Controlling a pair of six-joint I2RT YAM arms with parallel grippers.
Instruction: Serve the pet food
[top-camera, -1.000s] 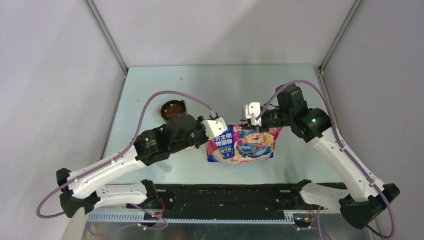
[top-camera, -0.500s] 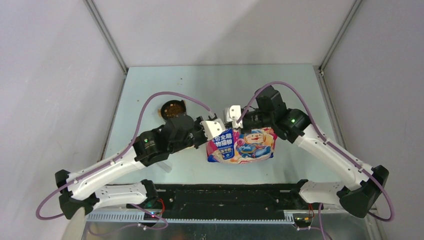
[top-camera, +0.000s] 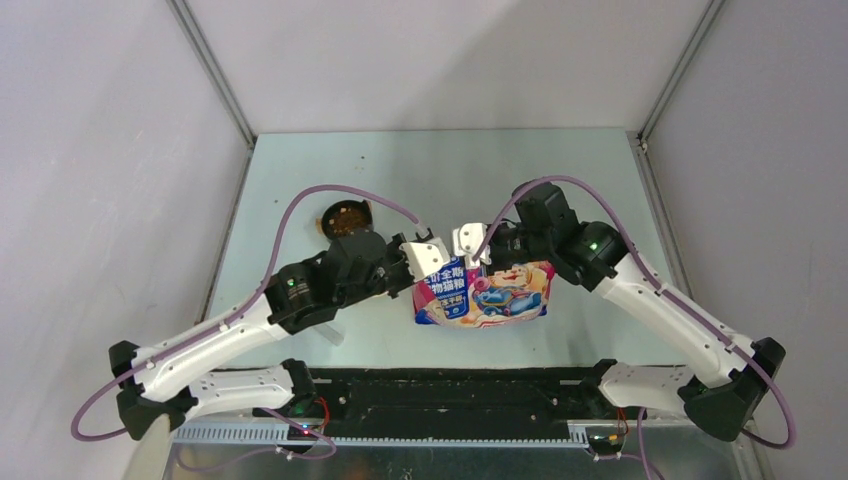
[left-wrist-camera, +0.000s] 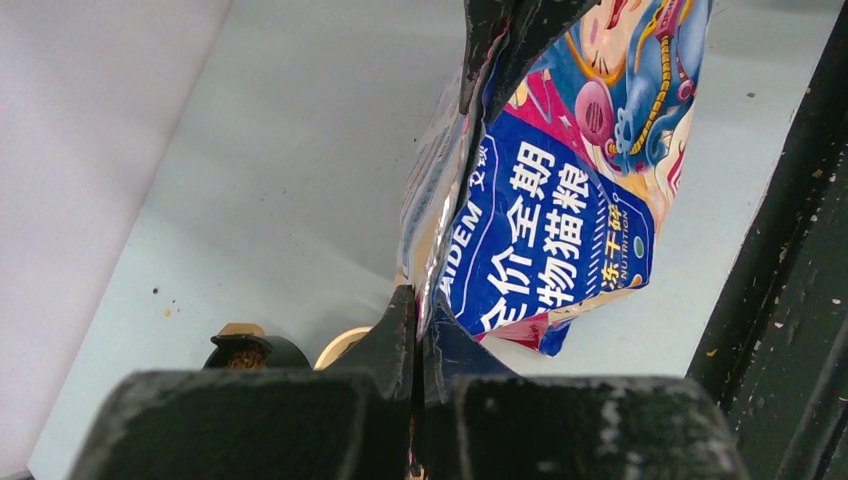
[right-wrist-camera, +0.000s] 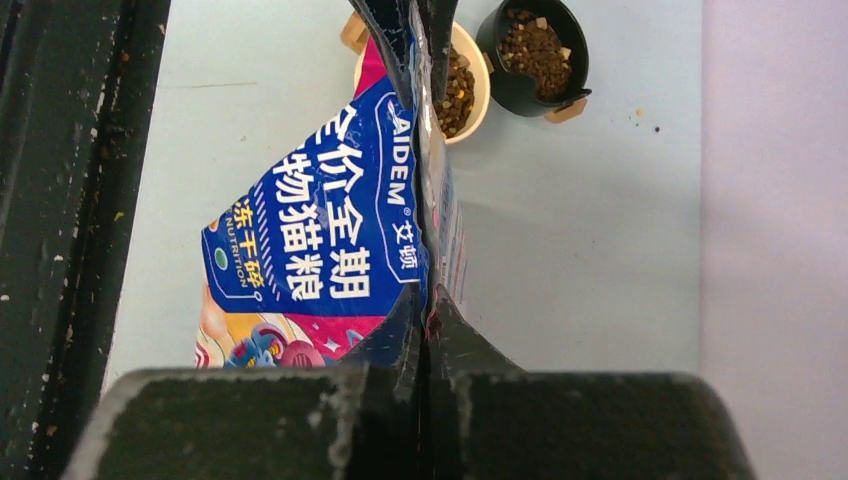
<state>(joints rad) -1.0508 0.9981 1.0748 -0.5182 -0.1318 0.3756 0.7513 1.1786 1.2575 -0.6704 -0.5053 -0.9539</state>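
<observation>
— Where's the pet food (right-wrist-camera: 536, 42) from where you stand?

— On the far left part of the desk (top-camera: 450, 170). Small brown pellets fill a black cup (right-wrist-camera: 533, 55), and more lie in a cream bowl (right-wrist-camera: 470, 85) just beside it. From above I only see the cup, past the elbow of the left arm (top-camera: 300, 290). The bowl shows in the right wrist view, half hidden behind the bag's edge.

— And the bag (top-camera: 485, 293)?

— In the middle of the desk, to the right of the cup and nearer to us. It's glossy, with a blue panel of white lettering and a pink cartoon figure, and the printed face is turned up towards the overhead camera. The top edge points away from us and is held up between the two arms. I can't tell whether the bottom rests on the desk.

— Who has hold of it?

— Both. The left pincer (top-camera: 432, 262) is clenched on the left end of the top edge, with the silver lining pinched flat between its black fingers (left-wrist-camera: 385, 345). The right pincer (top-camera: 476, 262) is clamped on the same edge just to the right, and the two nearly meet.

— Anything spilled?

— A few crumbs (right-wrist-camera: 640, 118) on the desk near the cup.
</observation>
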